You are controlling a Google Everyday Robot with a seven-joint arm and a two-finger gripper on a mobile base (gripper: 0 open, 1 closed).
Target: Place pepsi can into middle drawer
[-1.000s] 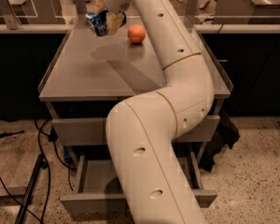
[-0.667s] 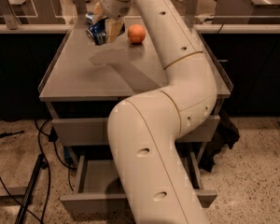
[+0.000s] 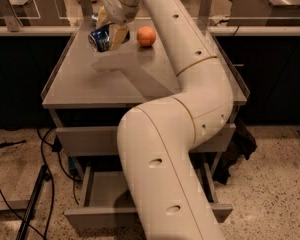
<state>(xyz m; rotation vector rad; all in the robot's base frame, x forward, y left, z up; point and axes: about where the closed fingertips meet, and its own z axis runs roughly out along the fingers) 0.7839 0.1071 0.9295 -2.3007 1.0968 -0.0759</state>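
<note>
My gripper is at the far left of the cabinet top, just above it. It is shut on the pepsi can, a dark blue can held tilted with its silver top toward the left. The can's shadow falls on the top below it. My white arm runs from the gripper down the middle of the picture. The middle drawer stands pulled open low in the cabinet, and my arm hides its right part. The closed grey drawer front sits above it.
An orange lies on the cabinet top just right of the gripper. Black cables and a stand leg lie on the speckled floor at the left. Glass-fronted counters stand behind the cabinet.
The gripper with the can has moved slightly left and lower in the picture, nearer the cabinet's front. The orange and the drawer have not moved.
</note>
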